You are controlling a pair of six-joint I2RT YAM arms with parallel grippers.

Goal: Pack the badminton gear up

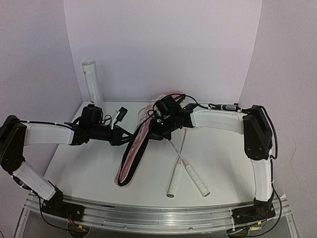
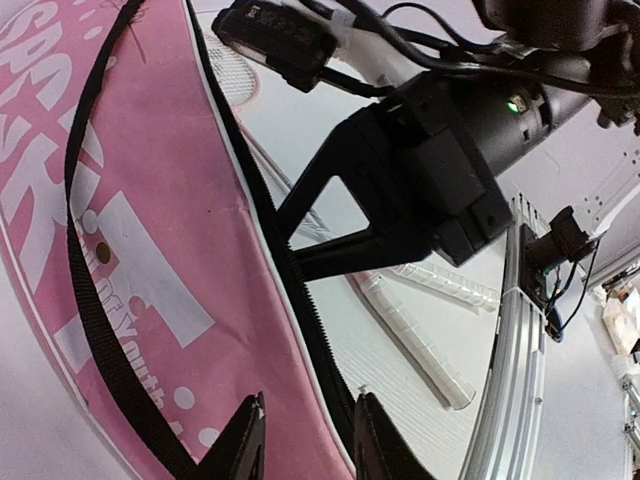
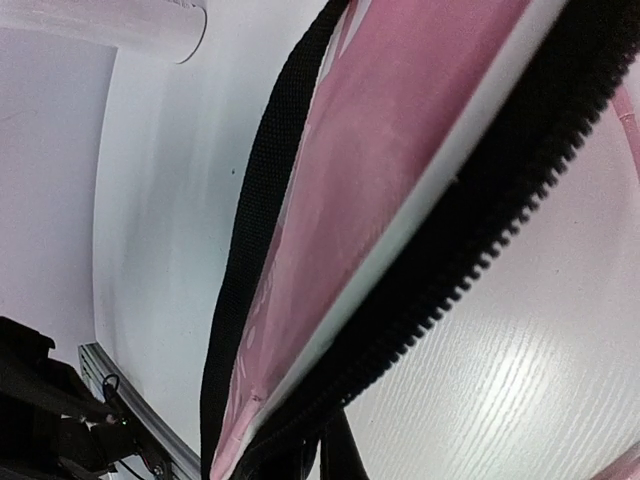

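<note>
Beside the pink bag (image 1: 131,156), your rackets (image 1: 175,179) lie handles-nearward, closest to the right gripper (image 1: 154,131) pinching its zipper edge (image 3: 480,250); the left gripper (image 2: 305,445) stands narrowly parted.

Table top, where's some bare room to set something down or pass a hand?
Bare patches: near-left, between the left arm, the pink bag and the front rail; near-right, between the racket handles and the right arm. Crowded: the middle back, where the bag and both arms meet.

Top view high, facing table (image 1: 89,163); wrist views close (sharing pink bag (image 2: 210,170)).
</note>
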